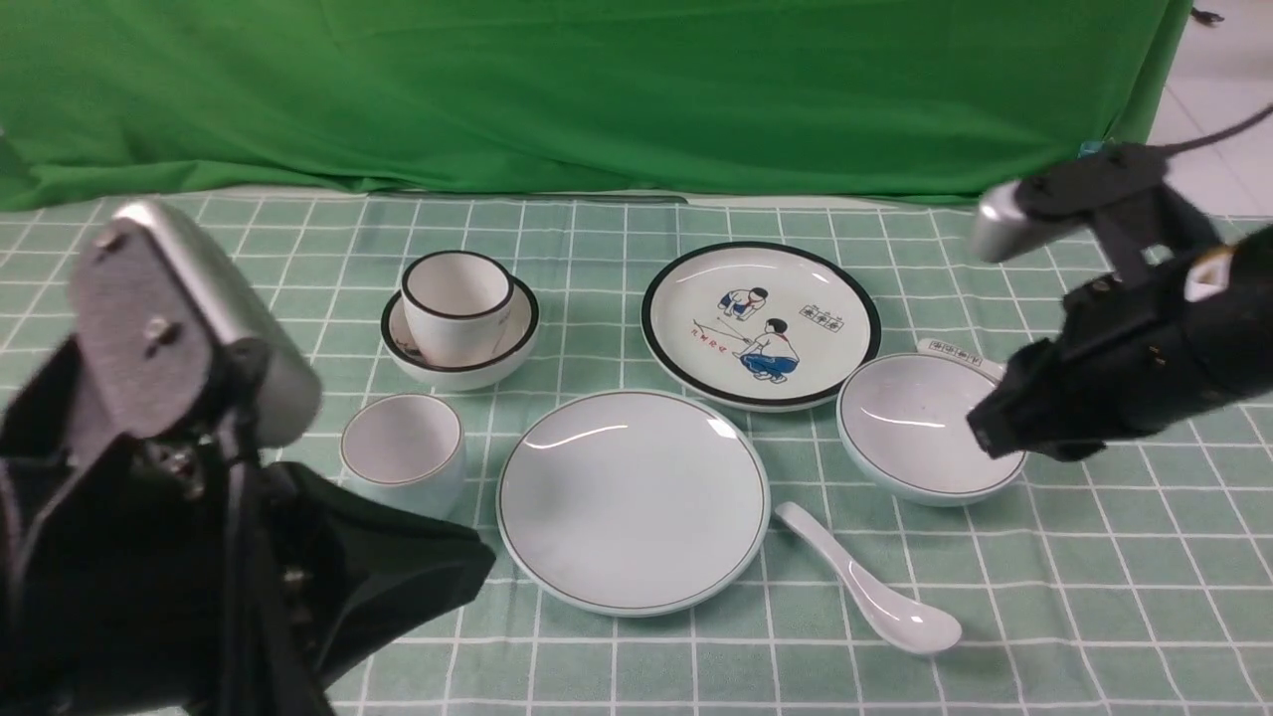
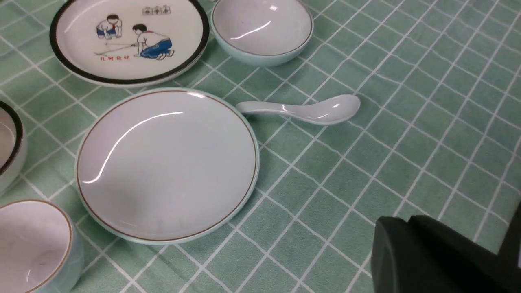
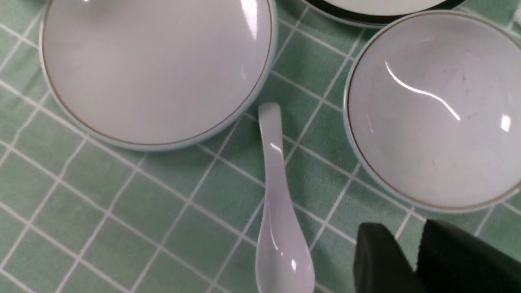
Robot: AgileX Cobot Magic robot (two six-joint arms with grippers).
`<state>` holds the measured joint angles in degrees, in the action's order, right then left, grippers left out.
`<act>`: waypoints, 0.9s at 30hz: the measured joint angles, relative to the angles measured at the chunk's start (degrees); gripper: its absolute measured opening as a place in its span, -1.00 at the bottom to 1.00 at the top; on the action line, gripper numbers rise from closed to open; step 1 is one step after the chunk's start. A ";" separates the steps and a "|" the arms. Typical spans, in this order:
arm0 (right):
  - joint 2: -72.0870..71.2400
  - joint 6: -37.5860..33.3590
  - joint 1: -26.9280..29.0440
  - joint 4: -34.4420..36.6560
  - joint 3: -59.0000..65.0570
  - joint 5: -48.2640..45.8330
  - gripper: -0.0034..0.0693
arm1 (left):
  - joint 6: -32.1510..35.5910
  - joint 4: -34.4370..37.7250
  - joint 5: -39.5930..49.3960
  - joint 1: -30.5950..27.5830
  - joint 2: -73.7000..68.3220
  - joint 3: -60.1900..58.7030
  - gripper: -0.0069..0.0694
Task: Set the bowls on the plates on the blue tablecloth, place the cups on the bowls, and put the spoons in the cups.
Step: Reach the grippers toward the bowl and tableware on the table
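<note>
Nearest, the left tool (image 1: 448, 572) hangs low over the checked cloth (image 1: 1094, 597); its fingers are together. Just past its tip stands the blue cup (image 1: 403, 447), upright and empty, and beside that, towards the right tool (image 1: 995, 430), lies the bare blue plate (image 1: 633, 502). A plain spoon (image 1: 865, 587) lies on the cloth between the plate and the right tool, bowl end nearest. The right tool, fingers slightly apart and holding nothing, hovers at the near rim of the empty blue bowl (image 1: 920, 428). Beyond that bowl a marked spoon (image 1: 955, 353) peeks out. Farther off sit the cartoon plate (image 1: 761, 323) and, beyond the left tool, the white bowl (image 1: 517, 328) with the white cup (image 1: 455, 308) standing in it.
</note>
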<state>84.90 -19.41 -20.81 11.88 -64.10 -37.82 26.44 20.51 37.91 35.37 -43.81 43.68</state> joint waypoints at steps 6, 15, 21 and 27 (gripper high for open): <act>13.90 -3.00 -0.89 -0.75 -6.60 -0.86 0.23 | -0.04 0.62 1.55 0.00 8.29 0.00 -0.79; 26.14 -4.04 -1.05 -2.95 -12.77 1.99 0.36 | -0.43 0.62 2.25 0.00 11.45 0.00 -0.79; 29.12 -4.09 -1.05 -5.25 -13.19 3.76 0.10 | -1.01 0.62 3.22 0.00 11.39 0.00 -0.79; 28.25 -4.27 -1.16 -5.68 -14.03 3.35 -0.44 | -1.06 0.62 4.00 0.00 11.39 0.00 -0.79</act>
<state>113.15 -23.68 -21.97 6.20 -78.13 -34.47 25.38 21.13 41.91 35.37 -32.42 43.68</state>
